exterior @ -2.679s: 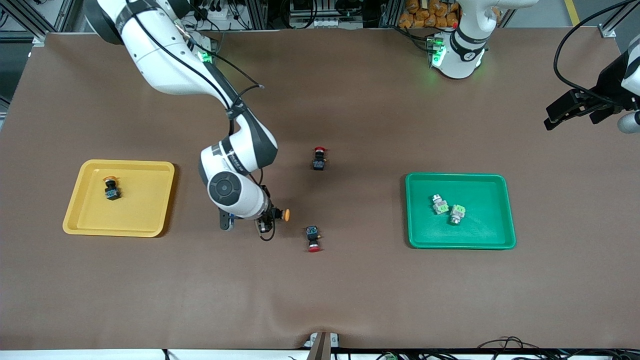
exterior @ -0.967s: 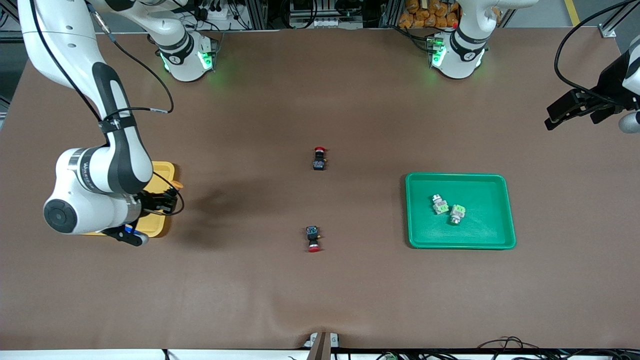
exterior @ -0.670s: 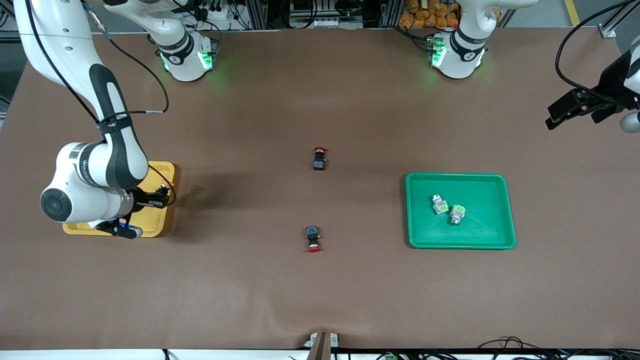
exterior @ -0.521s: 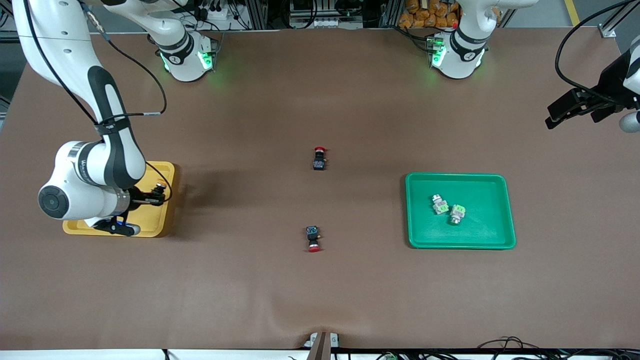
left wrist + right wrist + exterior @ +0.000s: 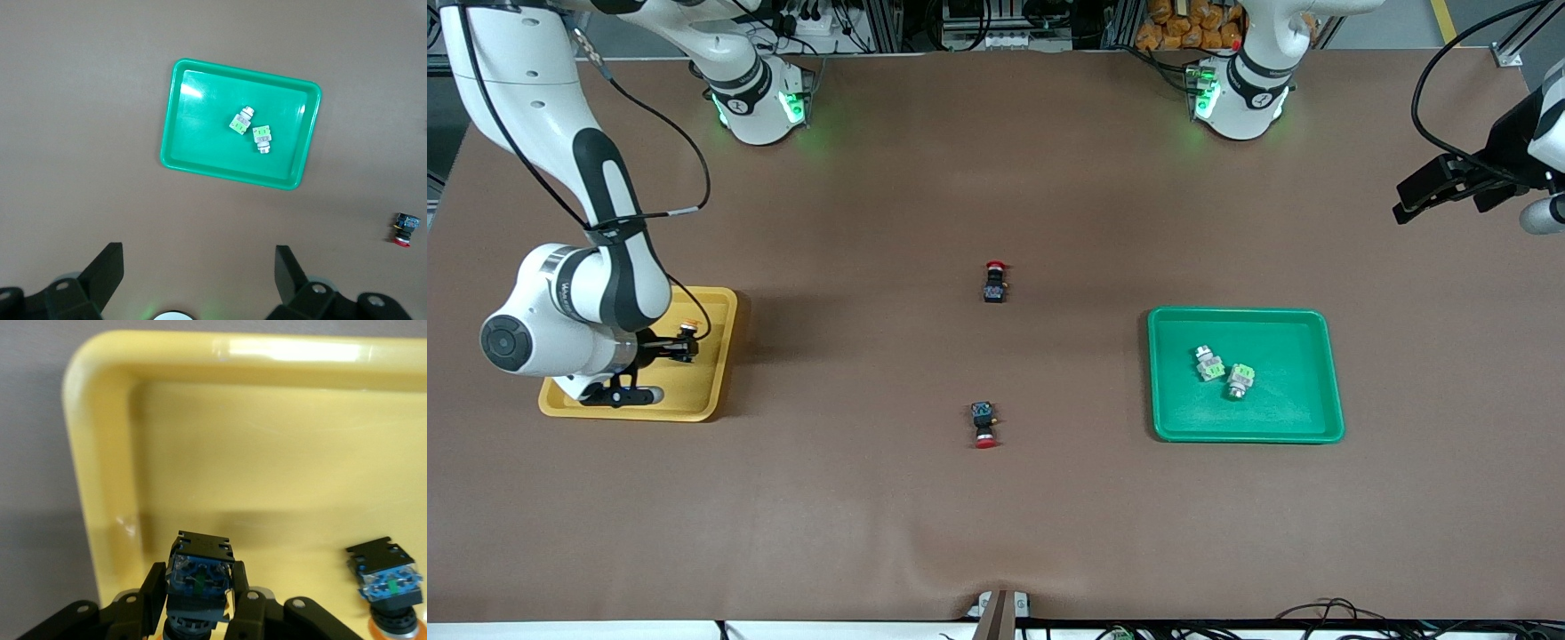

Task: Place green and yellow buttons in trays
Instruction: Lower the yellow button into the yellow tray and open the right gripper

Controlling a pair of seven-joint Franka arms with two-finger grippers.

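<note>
Gripping a black-bodied yellow button (image 5: 199, 577) between its clenched fingers, the right hand (image 5: 679, 340) hangs over the yellow tray (image 5: 711, 391), at the tray's end toward the left arm. The right wrist view shows the button's blue-windowed base pointing out from the fingers and the tray floor below it. A second yellow button (image 5: 387, 580) already lies in the same tray, just beside the held one.

The main risk is the release. If the fingers part while the button is high, it may bounce or roll on its round cap, and the tray wall is low. It could also knock the button already lying there. Because the hand sits near the tray's edge, a small drift toward the middle of the bench could drop the button on the rim or outside it.

Both green buttons (image 5: 1224, 372) lie close together in the green tray (image 5: 1329, 391), toward the left arm's end of the bench. Two red-capped switches (image 5: 993, 281) rest on the bare bench (image 5: 996, 533) between the trays, one nearer the camera than the other, and should stay there. The left hand (image 5: 199, 277) waits with its fingers spread wide, high over the bench near the green tray.
</note>
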